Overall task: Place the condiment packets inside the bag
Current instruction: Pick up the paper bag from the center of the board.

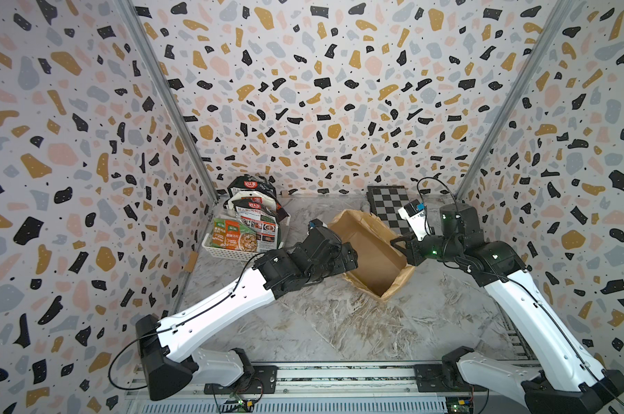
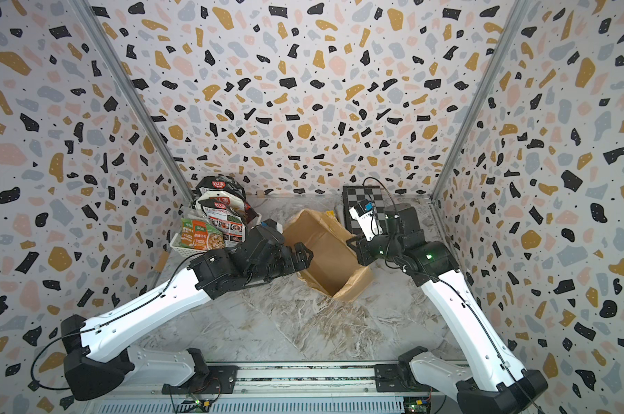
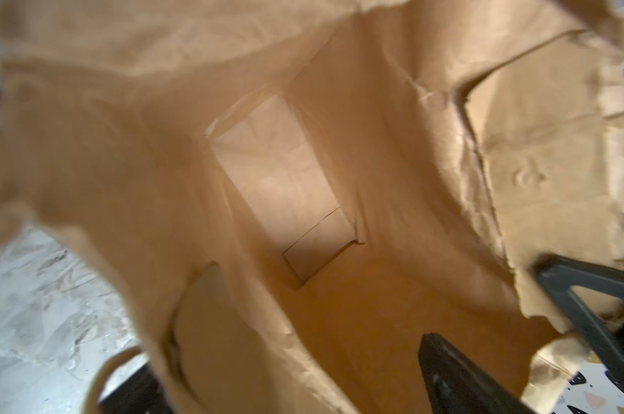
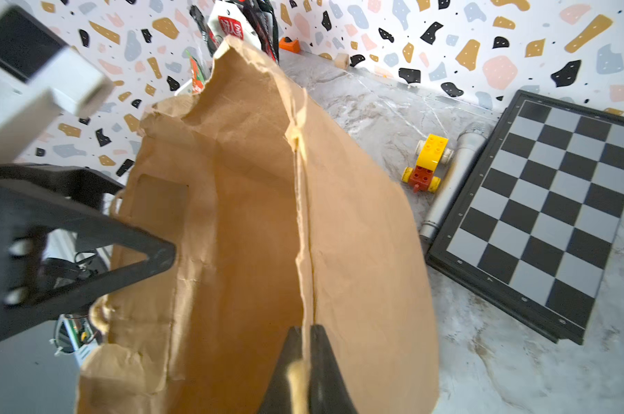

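Observation:
The brown paper bag [image 1: 373, 251] [image 2: 330, 251] stands open-mouthed in the middle of the marble table. My right gripper [image 4: 306, 328] [image 1: 397, 244] is shut on the bag's [image 4: 231, 233] right rim, with the paper edge pinched between its jaws. My left gripper [image 3: 285, 358] [image 1: 350, 258] is open at the left rim, one finger [image 3: 457, 376] inside the bag [image 3: 278, 172] and the other outside its wall. The inside of the bag shows only bare paper. The condiment packets [image 1: 247, 222] [image 2: 213, 224] stand bunched in a white basket [image 1: 224, 253] at the back left.
A chessboard [image 1: 389, 209] [image 4: 554, 215] lies behind the bag at the back right. A silver microphone [image 4: 454, 186] and a yellow-and-red toy car [image 4: 427, 163] lie between it and the bag. An orange piece [image 4: 289, 44] and a small wooden block [image 4: 341, 59] sit by the back wall.

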